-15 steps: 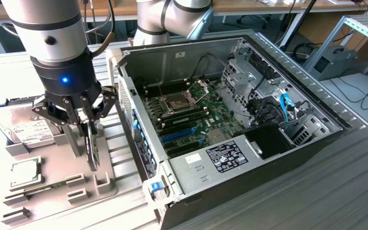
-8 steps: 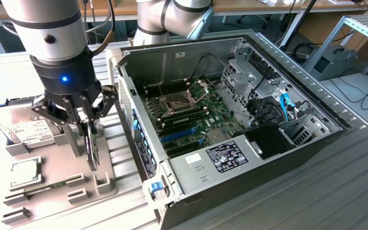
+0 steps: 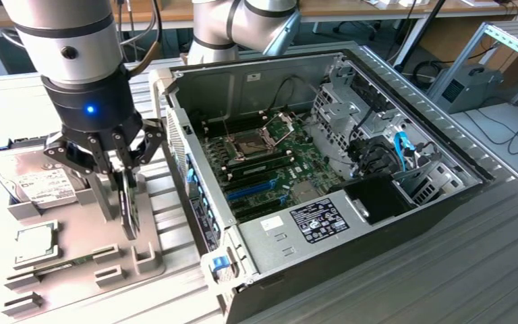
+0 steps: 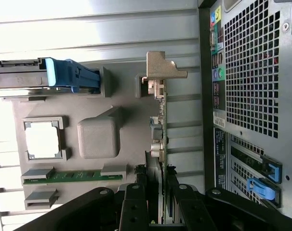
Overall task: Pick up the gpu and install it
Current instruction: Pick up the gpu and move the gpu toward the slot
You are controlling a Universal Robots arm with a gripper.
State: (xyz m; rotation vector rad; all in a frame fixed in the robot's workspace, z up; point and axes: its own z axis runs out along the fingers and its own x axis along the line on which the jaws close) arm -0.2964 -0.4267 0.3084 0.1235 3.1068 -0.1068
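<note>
Exterior view: the black gripper [image 3: 122, 202] has its fingers clamped on the thin, black-faced gpu card [image 3: 132, 219]. The card stands on edge over the grey moulded tray [image 3: 83, 226], beside the open grey computer case [image 3: 241, 88]. Print on the silver hard drive's white label [image 3: 36, 183] and on the case's black sticker [image 3: 315, 219] is too small to read.

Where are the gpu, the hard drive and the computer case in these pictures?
gpu [image 4: 161, 67]: wrist view, on its metal end bracket.
hard drive [image 3: 41, 181]: exterior view, on its white label.
computer case [image 3: 232, 91]: exterior view, on its bare inner wall.
</note>
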